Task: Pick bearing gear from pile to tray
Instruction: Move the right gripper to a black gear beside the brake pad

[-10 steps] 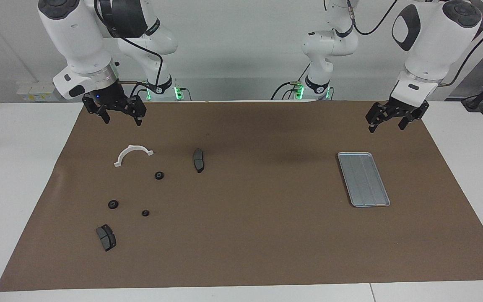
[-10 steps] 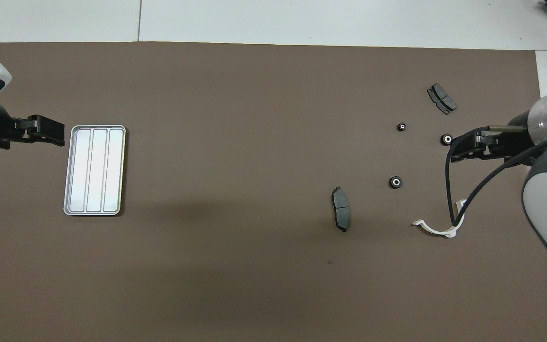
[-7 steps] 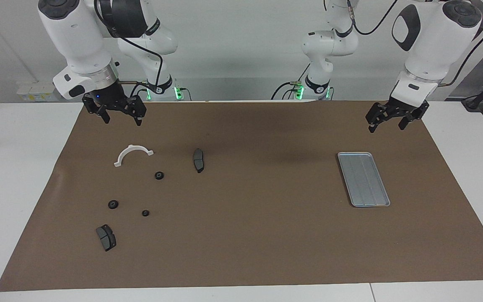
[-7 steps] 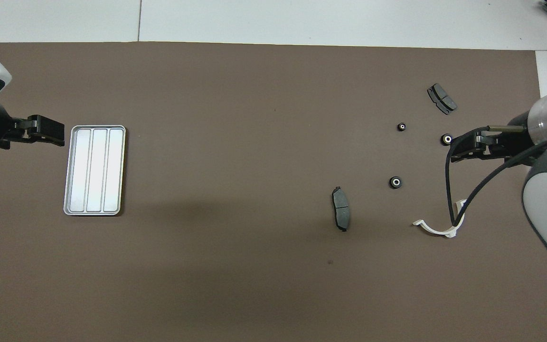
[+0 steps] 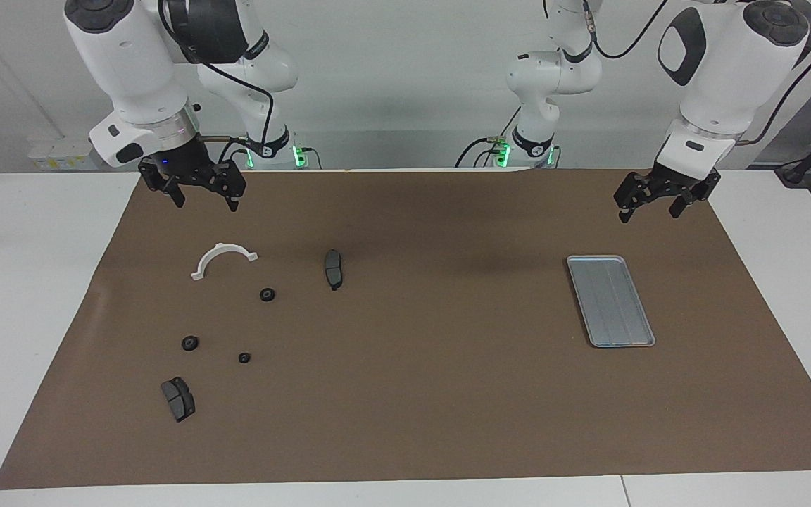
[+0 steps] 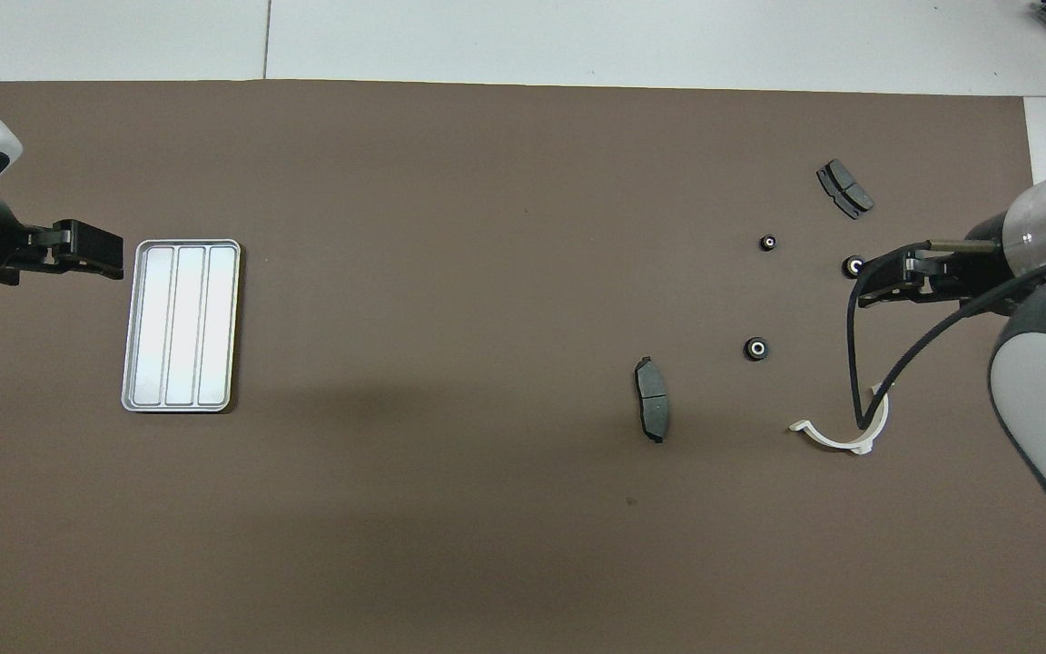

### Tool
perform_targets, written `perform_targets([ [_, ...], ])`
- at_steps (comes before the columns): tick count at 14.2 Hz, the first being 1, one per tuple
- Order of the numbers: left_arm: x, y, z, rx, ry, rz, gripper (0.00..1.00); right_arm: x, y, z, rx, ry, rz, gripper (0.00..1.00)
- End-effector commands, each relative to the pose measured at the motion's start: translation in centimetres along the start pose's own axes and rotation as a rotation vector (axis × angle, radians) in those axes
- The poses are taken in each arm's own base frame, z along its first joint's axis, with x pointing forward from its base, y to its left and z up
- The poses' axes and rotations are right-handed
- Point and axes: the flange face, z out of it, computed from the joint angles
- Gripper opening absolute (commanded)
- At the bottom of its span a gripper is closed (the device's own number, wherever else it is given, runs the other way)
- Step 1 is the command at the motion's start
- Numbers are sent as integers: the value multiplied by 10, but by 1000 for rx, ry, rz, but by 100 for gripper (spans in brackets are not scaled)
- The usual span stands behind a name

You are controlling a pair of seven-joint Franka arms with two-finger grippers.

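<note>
Right claw [image 5: 201, 199] wide, empty, over brown-matted surface [image 5: 434, 394] edge by white plastic half-ring [image 5: 222, 258]; left claw [image 5: 650, 208] wide near silver-grey metal tray [image 5: 610, 301].

From my console the brown mat [image 5: 419, 394] looks like matt paper or thin card, smooth, with a slight buckle at the edge toward the right arm's end. The tray [image 5: 610, 301] is bare silver-grey metal, brushed and satin; in the overhead view its grooved floor glares brightly. The half-ring [image 5: 222, 258] I take for white plastic, smooth. The two brake pads [image 5: 333, 268] [image 5: 178, 398] look dull grey with a matt face. The three small round pieces [image 5: 267, 294] are black with pale shiny centres. The tabletop [image 5: 18, 296] is smooth white laminate. Arm shells [image 5: 131, 63] are glossy white plastic.
</note>
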Motion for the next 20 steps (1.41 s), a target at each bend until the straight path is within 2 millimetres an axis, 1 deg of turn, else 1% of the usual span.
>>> perform_targets([
  [1,-8,-3,-1,8,17,7,100,-17,7,32,22,50,-20,100],
  [3,-8,-3,-1,8,17,7,100,-18,7,55,19,33,-22,100],
  [6,-8,-3,-1,8,17,7,100,-17,5,97,24,59,-22,100],
  [8,-9,-4,-1,10,16,7,100,-11,-1,131,26,62,-29,100],
  [10,-9,-4,-1,10,16,6,100,-1,-5,166,24,47,-34,100],
  [12,-8,-3,-1,8,16,4,100,8,-13,194,28,63,-51,100],
  [14,-9,-4,-1,10,16,3,100,15,-18,214,32,80,-57,100],
  [15,-8,-3,0,10,14,3,100,17,-22,229,32,74,-63,100],
  [17,-9,-4,-1,10,16,-2,100,15,-22,259,32,73,-63,100],
  [18,-9,-3,-1,8,16,-1,100,14,-22,268,36,96,-64,100],
  [20,-9,-3,-1,8,16,-2,100,3,-21,284,35,92,-75,100],
])
